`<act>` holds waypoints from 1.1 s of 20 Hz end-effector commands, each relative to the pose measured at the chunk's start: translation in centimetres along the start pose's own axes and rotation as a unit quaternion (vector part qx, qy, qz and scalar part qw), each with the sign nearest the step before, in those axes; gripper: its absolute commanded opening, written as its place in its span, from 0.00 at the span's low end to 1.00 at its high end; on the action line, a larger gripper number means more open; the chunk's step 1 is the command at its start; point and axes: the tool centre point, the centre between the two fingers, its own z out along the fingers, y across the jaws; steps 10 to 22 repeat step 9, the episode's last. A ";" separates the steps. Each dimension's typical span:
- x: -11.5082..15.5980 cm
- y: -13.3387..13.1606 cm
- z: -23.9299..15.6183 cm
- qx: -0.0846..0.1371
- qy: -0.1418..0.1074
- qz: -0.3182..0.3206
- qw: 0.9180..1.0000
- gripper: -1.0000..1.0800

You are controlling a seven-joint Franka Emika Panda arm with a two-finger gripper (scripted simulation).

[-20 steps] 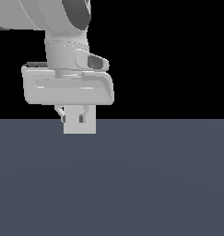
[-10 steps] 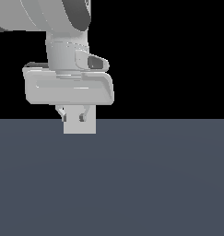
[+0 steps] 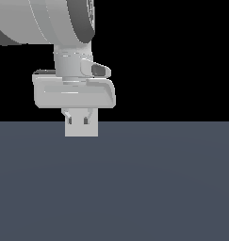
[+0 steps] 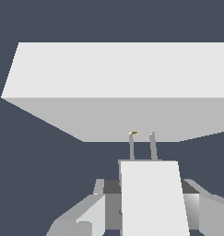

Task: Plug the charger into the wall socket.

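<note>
The charger (image 4: pixel 152 196) sits clamped between the two fingers (image 4: pixel 90 216) of the hand (image 4: pixel 150 203), which press against its opposite sides; in the wrist view it is a plain off-white block with two thin metal prongs (image 4: pixel 142 145) sticking out of its far end. The prong tips are touching, or all but touching, the shaded face of the wall socket (image 4: pixel 127 87), a broad light-grey slab that stands directly ahead of the charger at its 12 o'clock; whether the prongs have entered any opening cannot be told. In the exterior view the socket (image 3: pixel 81 127) shows as a small pale square standing upright at the far edge of the dark grey bench (image 3: pixel 134 188), partly covered by the fingertips (image 3: pixel 69 117) hanging in front of it, and the charger itself cannot be made out there. The hand (image 3: pixel 77 117) hangs from the pale wrist body (image 3: pixel 73 92) at the socket's 12 o'clock, with the thick arm link (image 3: pixel 40 21) further up, against a black background.
</note>
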 end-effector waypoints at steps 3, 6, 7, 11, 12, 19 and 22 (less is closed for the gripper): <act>1.2 0.0 0.4 0.000 0.000 0.000 1.000 0.00; 1.6 0.0 0.5 0.000 0.000 0.000 1.000 0.00; 1.7 0.0 0.5 0.000 0.000 0.000 1.000 0.00; 1.7 0.0 0.5 0.000 0.000 0.000 1.000 0.00; 1.7 0.0 0.5 0.000 0.000 0.000 1.000 0.00; 1.7 0.0 0.5 0.000 0.000 0.000 1.000 0.00; 1.7 0.0 0.5 0.000 0.000 0.000 1.000 0.00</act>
